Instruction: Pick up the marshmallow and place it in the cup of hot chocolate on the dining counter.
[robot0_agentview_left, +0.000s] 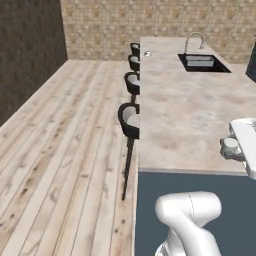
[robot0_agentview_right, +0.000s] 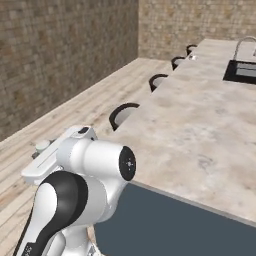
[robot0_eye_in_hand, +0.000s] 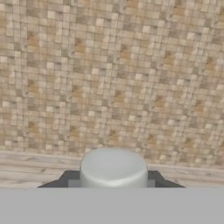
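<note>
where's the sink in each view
left base view: sink upper right, at the counter's far end.
right base view: sink cut by the right edge, near the top.
hand view: faces a tiled wall past the marshmallow.
shared landmark: nearest stool at the counter's left edge.

Left base cam sits behind the arm, looking forward and down along the dining counter toward the sink and the row of stools on its left edge. Right base cam catches that same counter and stools from the other side, angled left. Hand cam points level at a tiled wall, floor strip low.
</note>
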